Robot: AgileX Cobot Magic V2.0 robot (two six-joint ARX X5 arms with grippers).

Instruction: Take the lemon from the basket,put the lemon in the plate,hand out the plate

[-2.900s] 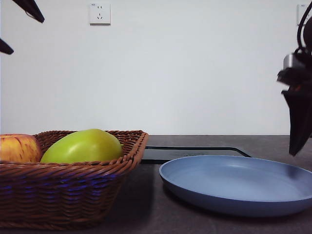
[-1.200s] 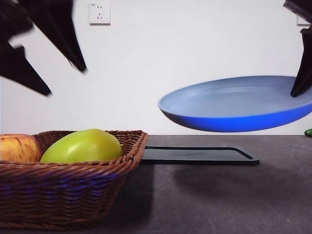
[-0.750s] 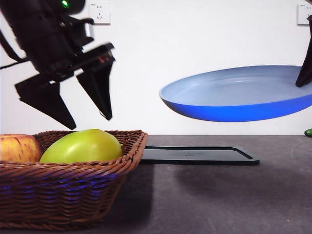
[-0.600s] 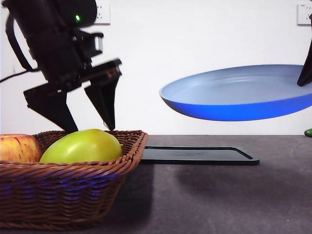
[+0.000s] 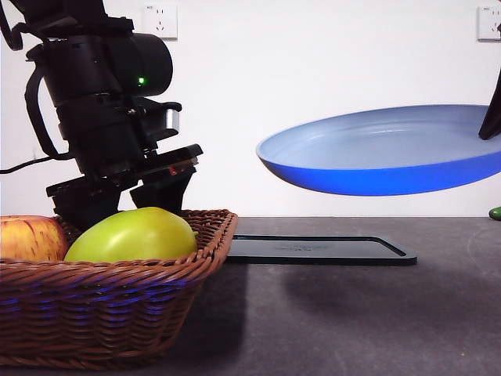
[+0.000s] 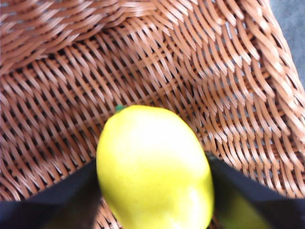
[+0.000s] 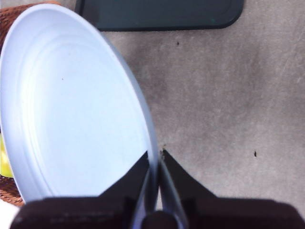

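Note:
The lemon (image 6: 155,167) lies on the floor of the wicker basket (image 6: 200,71); in the front view it is hidden behind the basket (image 5: 117,305) wall. My left gripper (image 6: 151,164) has come down into the basket, its jaws open and standing on either side of the lemon, close against it. In the front view the left gripper (image 5: 117,205) dips behind the basket rim. My right gripper (image 7: 156,157) is shut on the rim of the light blue plate (image 7: 71,105) and holds it, empty, in the air above the table (image 5: 376,149).
A large yellow-green fruit (image 5: 133,235) and a red-and-yellow apple (image 5: 27,239) sit in the basket's near part. A flat black tray (image 5: 313,249) lies on the dark table behind and under the raised plate. A small green thing (image 5: 495,212) shows at the right edge.
The left arm swung in from the top left and came down into the basket, jaws around the lemon. The plate was lifted off the table and now hangs steady.

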